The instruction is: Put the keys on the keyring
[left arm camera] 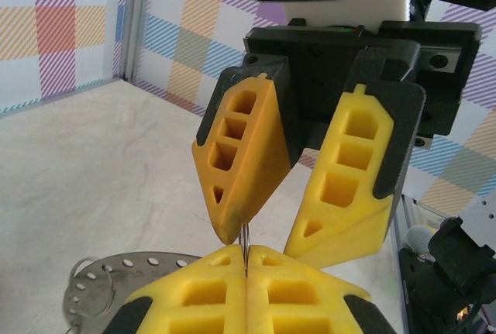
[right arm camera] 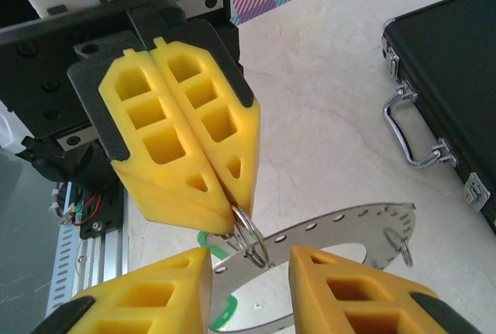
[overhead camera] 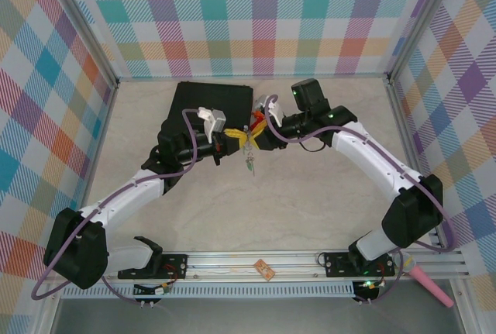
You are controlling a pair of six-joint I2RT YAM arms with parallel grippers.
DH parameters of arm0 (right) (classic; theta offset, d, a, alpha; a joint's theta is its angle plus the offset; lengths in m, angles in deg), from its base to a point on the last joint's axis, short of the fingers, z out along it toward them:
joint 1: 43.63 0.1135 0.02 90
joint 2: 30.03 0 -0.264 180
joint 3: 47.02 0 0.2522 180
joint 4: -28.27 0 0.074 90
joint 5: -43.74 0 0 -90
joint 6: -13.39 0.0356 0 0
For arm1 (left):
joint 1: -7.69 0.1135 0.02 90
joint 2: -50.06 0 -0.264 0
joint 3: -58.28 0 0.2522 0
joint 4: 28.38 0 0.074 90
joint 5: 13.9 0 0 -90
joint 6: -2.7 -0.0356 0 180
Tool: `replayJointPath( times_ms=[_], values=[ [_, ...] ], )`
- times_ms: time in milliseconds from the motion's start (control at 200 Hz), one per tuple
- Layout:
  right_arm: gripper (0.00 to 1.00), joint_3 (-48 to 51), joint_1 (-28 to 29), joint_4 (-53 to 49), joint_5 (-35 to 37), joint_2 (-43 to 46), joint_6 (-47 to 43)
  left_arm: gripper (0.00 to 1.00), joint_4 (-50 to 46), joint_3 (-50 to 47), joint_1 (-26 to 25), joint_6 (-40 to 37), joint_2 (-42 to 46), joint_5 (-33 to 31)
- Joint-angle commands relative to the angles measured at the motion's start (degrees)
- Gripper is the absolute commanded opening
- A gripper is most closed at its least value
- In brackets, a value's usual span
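Left fingers [right arm camera: 190,148] are pressed flat together, and their tips pinch a small wire loop [right arm camera: 249,235] near the centre of the right wrist view. In the left wrist view the same thin wire rises from the seam between them. Right fingers [left arm camera: 353,179] stand apart, one on each side of that loop, with nothing clamped. One tip sits just beside the wire; whether it touches I cannot tell.

The keyring [right arm camera: 341,222], a flat grey band pierced with small holes, crosses the lower middle of the right wrist view, just behind the loop and between the right fingers. It hangs from the loop, clear of the table [right arm camera: 325,94]. A green tag [right arm camera: 208,241] peeps out just under the left tips, so the loop probably belongs to one of the keys [overhead camera: 249,165]. In the top view they are a tiny cluster just below where the two arms meet, too small to make out the blades. The black case [right arm camera: 457,70] lies close by at the upper left.

The step in hand looks like the threading itself: one arm presents the loop while the other is placed to take the ring. The next move calls for the right fingers to close squarely on the thin band. The left grip must hold firm only until then, since so fine a wire could twist or slip out.
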Motion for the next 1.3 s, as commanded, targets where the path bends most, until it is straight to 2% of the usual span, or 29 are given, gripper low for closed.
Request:
replayJointPath(
  times_ms=[0, 225, 295, 490, 755, 990, 1150, 1295],
  values=[
    [0.29, -2.34, 0.44, -1.89, -0.36, -0.77, -2.37, 0.0, 1.1, 0.01, -0.37, -0.84, 1.34, 2.02],
    [0.26, -2.35, 0.87, -0.95, -1.27, -0.87, -2.27, 0.0, 0.16, 0.67, -0.55, -0.92, 0.87, 2.83],
    [0.21, -2.48, 1.13, -1.1, -1.26, -0.99, -2.33, 0.0, 0.17, 0.82, -0.65, -0.91, 0.72, 2.92],
    [0.2, -2.13, 1.58, -0.73, -1.74, -1.07, -2.37, 0.0, 0.06, 0.68, -0.75, -0.92, 0.55, 2.84],
    [0.0, -2.43, 1.97, -1.85, -2.22, -1.48, -2.9, 0.0, 0.23, 0.31, -0.75, -0.94, 1.24, 2.22],
    [0.0, -1.38, 2.02, 0.23, -1.28, -0.74, -1.48, 0.0, 0.94, 0.05, -0.75, -0.49, 1.56, 1.51],
    [0.0, 2.86, 1.85, 7.77, -0.93, 2.08, 1.05, 0.29, 2.04, -0.34, -0.74, 1.28, 2.61, -0.33],
    [0.0, 7.56, 1.23, 17.0, -1.02, 4.66, 5.01, 0.36, 8.36, -2.92, -0.66, 5.03, 5.08, -3.9]
  ],
)
